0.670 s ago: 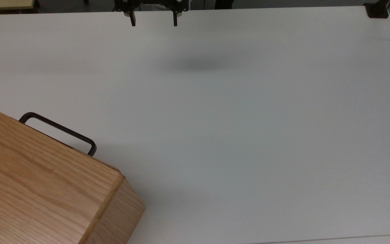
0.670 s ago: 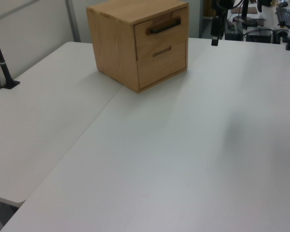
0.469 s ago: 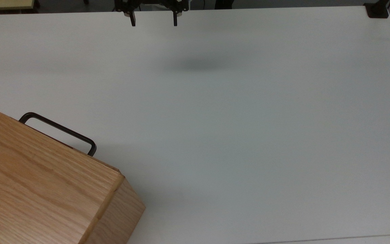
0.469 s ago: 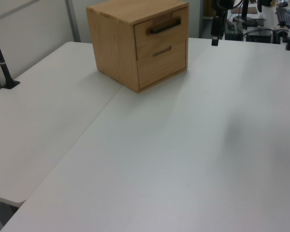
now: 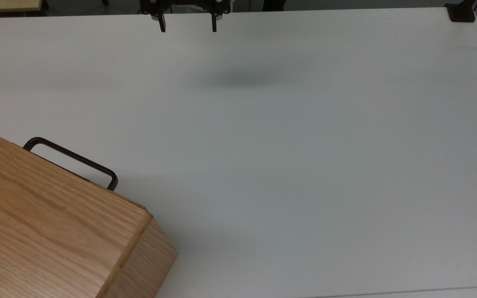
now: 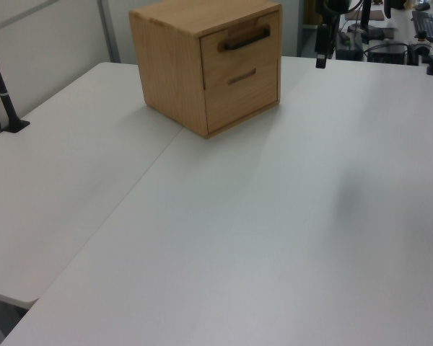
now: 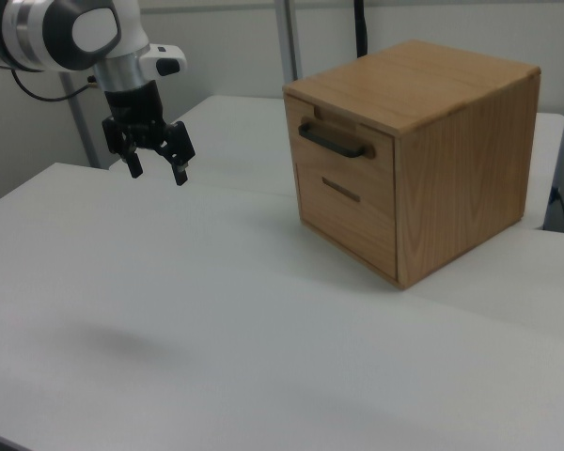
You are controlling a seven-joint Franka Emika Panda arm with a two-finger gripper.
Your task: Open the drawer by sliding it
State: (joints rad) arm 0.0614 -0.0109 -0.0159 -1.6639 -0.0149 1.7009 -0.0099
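On the white, flat worktop an oak-coloured wooden cabinet casing stands near one corner, and the drawer, a shallow light-wood box with a flat front panel and a black metal bar handle, sits in the casing's upper slot, its front about flush with the casing. The right view shows this front face plainly, along with a second, lower drawer front bearing a small cut-out slot. The top view shows the casing from above at the top view's lower left, so the drawer panel is hidden there and the black handle juts out past the casing's top edge over the worktop. The left view shows both drawer fronts at an angle, with the handle as a dark bar across the upper one. The robot's black two-finger gripper hangs in the air well apart from the drawer, fingers pointing down and spread apart with nothing between them; the right view shows the white and grey arm above it. In the top view the gripper appears at the upper edge, its two fingers separated, with a soft shadow on the worktop below it. In the left view one dark finger shows at the upper right beyond the casing.
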